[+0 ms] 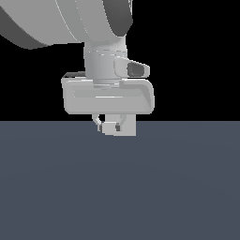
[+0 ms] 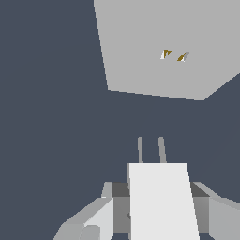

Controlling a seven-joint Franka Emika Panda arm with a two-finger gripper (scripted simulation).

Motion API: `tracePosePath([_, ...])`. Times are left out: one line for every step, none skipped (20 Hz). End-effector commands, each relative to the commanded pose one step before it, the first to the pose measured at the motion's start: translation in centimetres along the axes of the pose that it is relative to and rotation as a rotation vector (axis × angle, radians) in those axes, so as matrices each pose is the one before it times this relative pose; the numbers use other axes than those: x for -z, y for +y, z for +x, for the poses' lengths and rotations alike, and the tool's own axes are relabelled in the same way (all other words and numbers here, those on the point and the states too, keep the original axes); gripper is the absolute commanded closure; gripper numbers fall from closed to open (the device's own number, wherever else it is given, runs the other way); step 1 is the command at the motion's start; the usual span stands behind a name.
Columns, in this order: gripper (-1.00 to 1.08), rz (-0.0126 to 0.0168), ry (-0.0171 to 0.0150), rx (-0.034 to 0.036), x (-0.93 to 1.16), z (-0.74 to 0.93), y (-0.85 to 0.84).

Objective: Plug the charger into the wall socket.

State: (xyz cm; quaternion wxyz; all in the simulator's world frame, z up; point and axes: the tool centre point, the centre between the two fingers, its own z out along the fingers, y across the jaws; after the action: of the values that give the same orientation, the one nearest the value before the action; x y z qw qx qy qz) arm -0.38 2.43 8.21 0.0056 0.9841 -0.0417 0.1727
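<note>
The gripper (image 2: 159, 211) is clamped on the white charger (image 2: 161, 201), holding it clear of the floor with its two prongs aimed toward the nearby wall socket (image 2: 140, 47), but not yet lined up for insertion.

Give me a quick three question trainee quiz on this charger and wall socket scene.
1. True or false: the pincer is shut on the charger.
2. In the wrist view, the two prongs at the charger's front are: A) inside the wall socket, B) apart from it, C) bent sideways.
3. How many small orange-marked slots show on the socket's face?

Key:
1. True; fingers sit on both sides of the white block.
2. B; dark floor shows between the prong tips and the plate's edge.
3. Two.
</note>
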Motion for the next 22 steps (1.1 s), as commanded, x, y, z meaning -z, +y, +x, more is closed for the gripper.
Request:
tracePosePath([1.08, -0.01421, -0.00049, -0.03692, 0.350, 0.748, 0.177])
tracePosePath([1.08, -0.00479, -0.00032, -0.01227, 0.110, 0.253, 0.052])
tracePosePath([1.08, -0.00450, -0.00037, -0.01148, 0.100, 0.235, 0.052])
tracePosePath([1.08, -0.00418, -0.00039, -0.01065, 0.090, 0.217, 0.049])
tracePosePath([1.08, -0.00384, -0.00038, -0.00974, 0.082, 0.198, 0.046])
tracePosePath([1.08, -0.00346, -0.00035, -0.00875, 0.073, 0.178, 0.042])
tracePosePath([1.08, -0.00307, -0.00033, -0.00775, 0.064, 0.157, 0.038])
tracePosePath([1.08, -0.00267, -0.00031, -0.00673, 0.054, 0.136, 0.033])
tracePosePath([1.08, -0.00227, -0.00030, -0.00574, 0.044, 0.115, 0.030])
tracePosePath([1.08, -0.00186, -0.00030, -0.00471, 0.034, 0.093, 0.026])
tracePosePath([1.08, -0.00145, -0.00031, -0.00368, 0.024, 0.072, 0.021])
tracePosePath([1.08, -0.00105, -0.00032, -0.00271, 0.012, 0.051, 0.021])
tracePosePath([1.08, -0.00063, -0.00034, -0.00168, 0.002, 0.028, 0.017])
tracePosePath([1.08, -0.00019, -0.00032, -0.00058, -0.007, 0.006, 0.009])
tracePosePath([1.08, 0.00000, 0.00000, 0.00000, 0.001, -0.003, 0.012])
tracePosePath([1.08, 0.00000, 0.00000, 0.00000, 0.000, 0.000, 0.000])
tracePosePath([1.08, 0.00000, 0.00000, 0.00000, 0.000, 0.000, 0.000])
tracePosePath([1.08, 0.00000, 0.00000, 0.00000, 0.000, 0.000, 0.000])
tracePosePath([1.08, 0.00016, -0.00034, 0.00058, -0.022, -0.020, -0.008])
tracePosePath([1.08, 0.00000, 0.00000, 0.00000, -0.006, 0.018, 0.001])
tracePosePath([1.08, 0.00000, 0.00000, 0.00000, -0.019, 0.054, 0.002])
tracePosePath([1.08, 0.00000, 0.00000, 0.00000, -0.032, 0.090, 0.003])
